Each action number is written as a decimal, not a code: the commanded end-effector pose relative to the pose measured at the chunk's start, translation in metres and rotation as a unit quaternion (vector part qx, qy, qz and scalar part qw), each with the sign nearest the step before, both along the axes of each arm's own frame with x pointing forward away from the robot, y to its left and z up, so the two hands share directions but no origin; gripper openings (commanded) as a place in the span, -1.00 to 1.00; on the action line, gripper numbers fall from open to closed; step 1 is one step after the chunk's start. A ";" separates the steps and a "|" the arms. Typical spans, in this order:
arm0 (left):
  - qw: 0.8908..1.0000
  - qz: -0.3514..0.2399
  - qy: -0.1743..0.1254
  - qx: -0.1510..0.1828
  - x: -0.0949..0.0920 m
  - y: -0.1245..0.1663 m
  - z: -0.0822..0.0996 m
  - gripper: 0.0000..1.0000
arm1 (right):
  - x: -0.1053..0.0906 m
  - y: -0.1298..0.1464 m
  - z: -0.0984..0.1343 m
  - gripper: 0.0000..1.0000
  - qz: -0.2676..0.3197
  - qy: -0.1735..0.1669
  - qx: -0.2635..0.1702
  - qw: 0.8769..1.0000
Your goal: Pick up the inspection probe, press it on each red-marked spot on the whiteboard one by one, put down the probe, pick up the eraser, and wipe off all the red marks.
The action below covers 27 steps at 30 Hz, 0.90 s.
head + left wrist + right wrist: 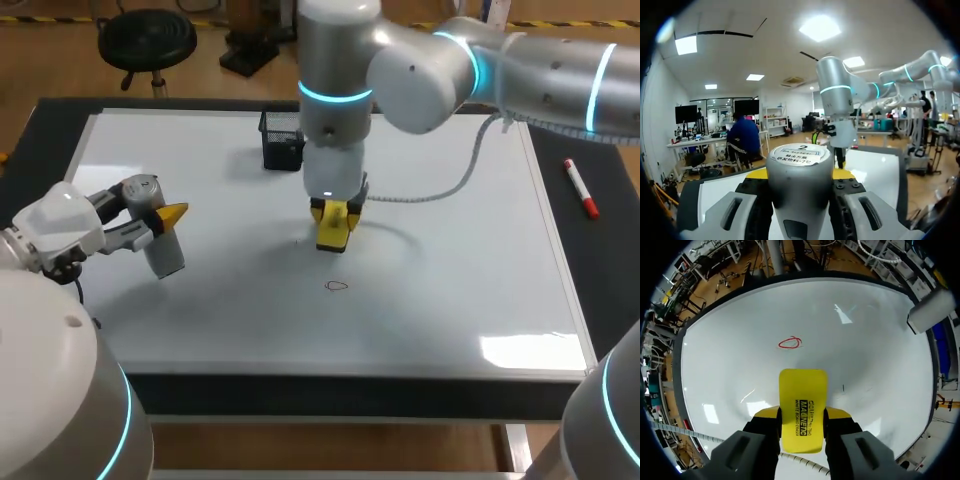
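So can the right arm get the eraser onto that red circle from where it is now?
Probably yes. The eraser is in the right claw, and only bare whiteboard lies between it and the red circle; the left arm sits well aside.

One probe [165,250]; one eraser [333,228]; one mark [337,286] (red).

Printed label atop the probe [799,156]; black lettering along the eraser [803,407].
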<state>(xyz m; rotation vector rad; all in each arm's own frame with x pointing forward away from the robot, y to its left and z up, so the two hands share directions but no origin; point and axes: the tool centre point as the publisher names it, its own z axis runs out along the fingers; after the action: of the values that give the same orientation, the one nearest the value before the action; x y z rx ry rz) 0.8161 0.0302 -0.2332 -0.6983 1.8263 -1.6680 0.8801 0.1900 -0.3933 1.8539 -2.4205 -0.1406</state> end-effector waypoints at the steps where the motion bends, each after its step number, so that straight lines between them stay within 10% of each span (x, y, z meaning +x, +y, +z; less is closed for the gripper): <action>1: 1.000 0.002 -0.001 0.000 0.001 -0.001 0.000 -1.00 | 0.004 -0.036 0.014 -1.00 -0.017 0.002 0.026 1.000; 27: 1.000 0.002 -0.001 0.000 0.001 -0.001 0.000 -1.00 | 0.021 -0.207 0.025 -1.00 -0.174 0.022 0.012 0.984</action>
<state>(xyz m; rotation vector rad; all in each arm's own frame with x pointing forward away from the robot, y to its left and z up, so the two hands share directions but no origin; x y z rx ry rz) 0.8163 0.0300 -0.2334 -0.6982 1.8256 -1.6681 0.9100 0.0052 -0.3720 1.3938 -2.6773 -0.2030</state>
